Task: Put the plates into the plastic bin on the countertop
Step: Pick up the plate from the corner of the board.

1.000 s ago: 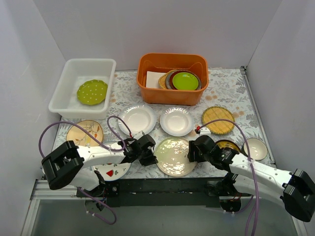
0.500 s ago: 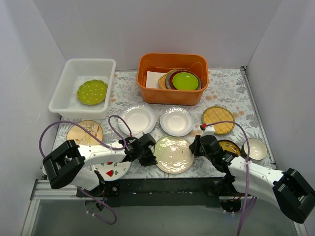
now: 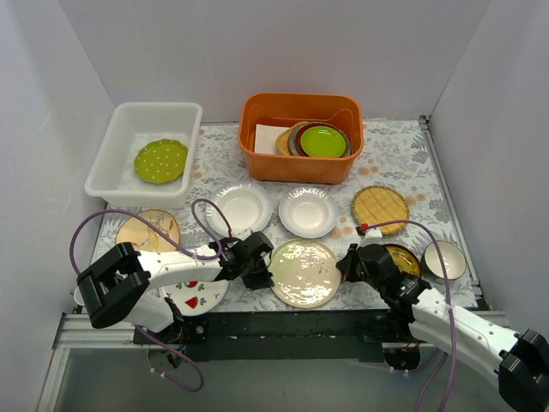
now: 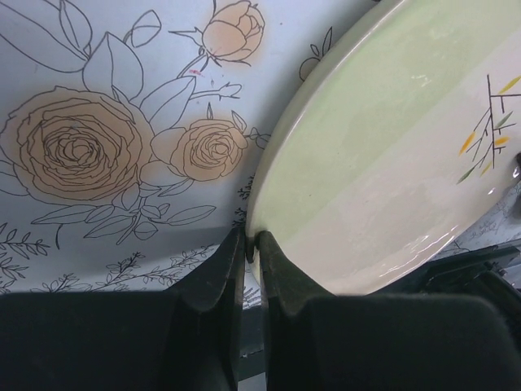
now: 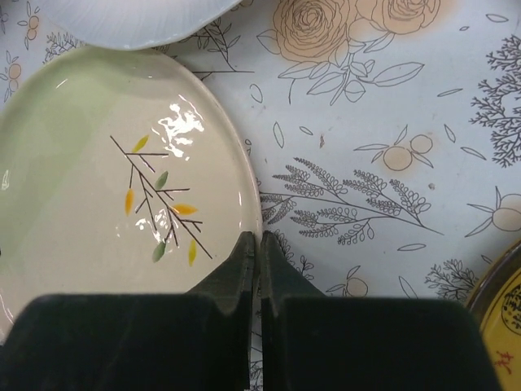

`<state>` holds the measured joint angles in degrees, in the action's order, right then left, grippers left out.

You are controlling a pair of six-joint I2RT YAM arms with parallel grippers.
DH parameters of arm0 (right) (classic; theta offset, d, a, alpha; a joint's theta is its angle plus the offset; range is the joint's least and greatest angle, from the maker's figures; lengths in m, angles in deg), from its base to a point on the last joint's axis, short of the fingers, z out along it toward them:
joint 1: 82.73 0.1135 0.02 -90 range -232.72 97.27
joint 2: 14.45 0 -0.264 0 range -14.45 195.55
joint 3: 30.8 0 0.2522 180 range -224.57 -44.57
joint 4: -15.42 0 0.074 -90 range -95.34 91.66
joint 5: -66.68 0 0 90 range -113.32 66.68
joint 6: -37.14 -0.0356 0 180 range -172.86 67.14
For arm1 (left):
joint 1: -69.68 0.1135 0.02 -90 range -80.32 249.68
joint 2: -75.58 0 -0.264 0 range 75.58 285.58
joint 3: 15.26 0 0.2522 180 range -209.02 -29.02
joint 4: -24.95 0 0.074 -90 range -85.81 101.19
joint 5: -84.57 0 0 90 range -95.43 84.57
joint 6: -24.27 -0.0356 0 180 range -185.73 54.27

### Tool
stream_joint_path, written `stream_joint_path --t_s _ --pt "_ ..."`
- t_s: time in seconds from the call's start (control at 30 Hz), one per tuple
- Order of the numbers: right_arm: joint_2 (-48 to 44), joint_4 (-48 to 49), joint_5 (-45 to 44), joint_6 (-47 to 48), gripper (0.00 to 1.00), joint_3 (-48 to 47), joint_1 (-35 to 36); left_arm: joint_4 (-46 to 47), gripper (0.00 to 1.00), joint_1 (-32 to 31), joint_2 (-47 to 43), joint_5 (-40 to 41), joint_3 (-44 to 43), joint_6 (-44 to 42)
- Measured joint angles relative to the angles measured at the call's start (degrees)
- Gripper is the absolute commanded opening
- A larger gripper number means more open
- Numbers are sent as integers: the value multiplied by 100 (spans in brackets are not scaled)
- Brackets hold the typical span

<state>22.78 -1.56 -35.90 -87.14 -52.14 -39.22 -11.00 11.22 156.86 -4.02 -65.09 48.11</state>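
Nipping the leaf-sprig plate (image 3: 304, 273) at its left rim, well apart from the plastic bin (image 3: 101, 172).
A lift risked the glossy plate slipping onto the surface (image 3: 399, 159), since the only hold was a thin rim nip. The left gripper (image 4: 251, 244) jaws were clamped on its left rim; the right gripper (image 5: 259, 246) jaws were together at the right rim, possibly missing it.

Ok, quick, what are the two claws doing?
Left gripper: shut on the pale green plate rim.
Right gripper: shut beside that plate; grip unclear.
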Motion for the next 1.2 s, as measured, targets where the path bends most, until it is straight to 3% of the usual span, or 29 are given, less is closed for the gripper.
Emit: stream_joint_path --t_s 0.2,0.37,0.5,1.03,1.2 --pt "-662 -214 116 -2 2 258 0 15 0 7 26 -28 0 0" --pt "-820 -11 210 4 33 424 -7 70 0 24 33 -81 35 44" --pt "-787 188 424 0 44 468 -17 136 0 44 33 -125 72 74" --pt "264 1377 511 70 40 470 -144 682 0 142 -11 -575 417 236" --pt "420 1598 435 177 27 470 -155 977 0 142 -11 -911 590 323"
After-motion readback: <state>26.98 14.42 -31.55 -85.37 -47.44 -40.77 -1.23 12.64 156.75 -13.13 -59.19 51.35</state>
